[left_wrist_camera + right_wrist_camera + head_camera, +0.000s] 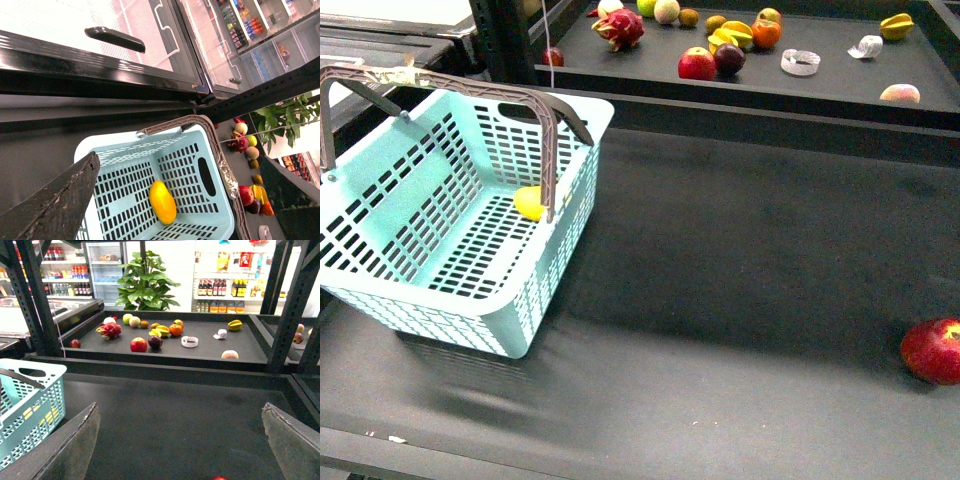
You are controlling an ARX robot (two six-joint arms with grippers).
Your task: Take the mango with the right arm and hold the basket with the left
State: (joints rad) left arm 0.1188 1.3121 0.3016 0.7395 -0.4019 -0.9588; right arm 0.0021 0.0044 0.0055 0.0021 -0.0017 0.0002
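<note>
The light turquoise basket (535, 300) stands on the left of the dark table, its taped grey-brown handle (440, 82) raised. The yellow mango (530, 203) lies inside it, against the far wall. In the left wrist view my left gripper (177, 159) is open above the basket (220, 220), touching nothing, and the mango (162, 202) lies below on the basket floor. In the right wrist view my right gripper (180, 407) is open and empty over bare table, with the basket (30, 405) off to one side. Neither gripper shows in the front view.
A red apple (932, 350) lies on the table at the right edge. A raised shelf (820, 95) at the back holds a dragon fruit (620, 28), an apple (697, 64), a star fruit (895, 25), a tape roll (800, 62) and other fruit.
</note>
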